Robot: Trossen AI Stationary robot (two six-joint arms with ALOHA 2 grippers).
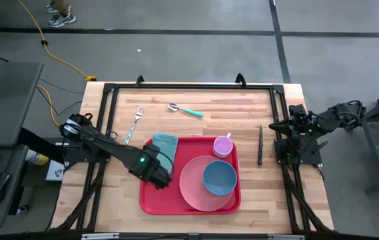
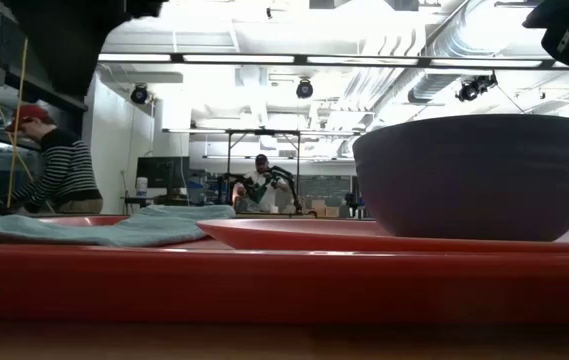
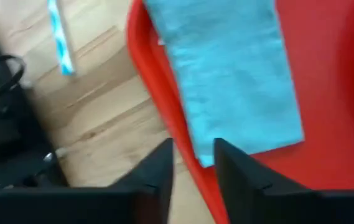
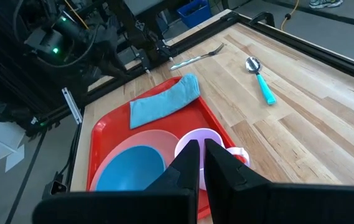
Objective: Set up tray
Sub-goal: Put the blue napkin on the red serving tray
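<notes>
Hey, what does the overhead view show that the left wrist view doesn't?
Only the overhead view shows the whole pink plate with the blue bowl on it, the pink cup, the knife, the spoon and the right tool parked at the table's right edge. Only the left wrist view shows the left tool with a gap between its fingers. Both show the red tray, teal napkin and fork.

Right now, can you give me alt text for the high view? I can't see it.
Red tray holds a napkin, plate, blue bowl and pink cup; left gripper sits over its left side. Fork, spoon and knife lie on the table.
</notes>
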